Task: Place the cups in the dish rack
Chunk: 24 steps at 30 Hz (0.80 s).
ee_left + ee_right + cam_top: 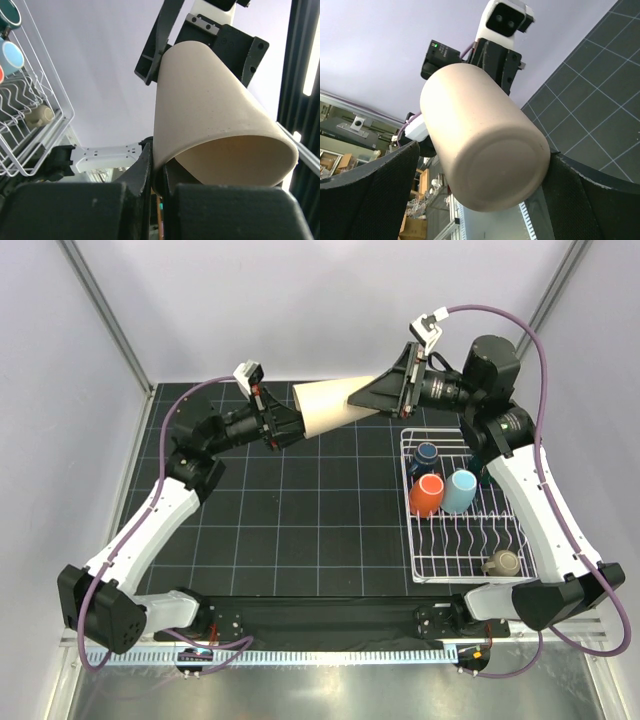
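The tall beige tumbler point(325, 405) hangs on its side in the air above the back of the mat, between both arms. My left gripper point(290, 422) is shut on its rim wall, one finger inside and one outside point(159, 170). My right gripper point(365, 398) is open around the tumbler's base point(495, 175); the right pad point(580, 200) touches it and the left pad point(375, 190) stands apart. The white dish rack point(415, 570) at right holds the navy cup point(427, 455), orange cup point(427, 495), light blue mug point(460, 490) and taupe mug point(500, 562). The dark teal mug is not clearly seen.
The rack also shows in the left wrist view point(50, 100), with a dark teal-looking cup point(10, 12) at its top corner. The black gridded mat point(300, 530) covers the table. The right arm point(530, 500) leans over the rack's far side. White walls close in the back.
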Available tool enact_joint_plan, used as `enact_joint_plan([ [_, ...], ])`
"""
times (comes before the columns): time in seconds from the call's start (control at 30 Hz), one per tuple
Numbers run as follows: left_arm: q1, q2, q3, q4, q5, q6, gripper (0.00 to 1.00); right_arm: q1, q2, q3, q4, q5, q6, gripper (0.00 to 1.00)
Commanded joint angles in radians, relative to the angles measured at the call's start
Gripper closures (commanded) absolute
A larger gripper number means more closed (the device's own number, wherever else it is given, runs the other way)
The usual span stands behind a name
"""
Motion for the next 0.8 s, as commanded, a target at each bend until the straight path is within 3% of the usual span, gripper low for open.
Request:
enact_joint_plan([
  [0.0,0.001,-0.032,-0.009,0.120,0.033,-0.061,1.00,-0.003,-0.010,0.008,0.117,-0.025,0.057,0.05],
  [0.27,0.000,-0.021,-0.005,0.125,0.038,-0.065,0.99,-0.005,-0.019,-0.036,0.137,-0.069,0.068,0.11],
  [0.47,-0.004,-0.023,-0.019,0.137,0.036,-0.078,1.00,-0.005,-0.011,-0.059,0.216,-0.068,0.101,0.03],
  [0.77,-0.007,-0.021,-0.045,0.172,0.036,-0.104,1.00,-0.005,0.007,-0.059,0.283,-0.080,0.157,0.03],
])
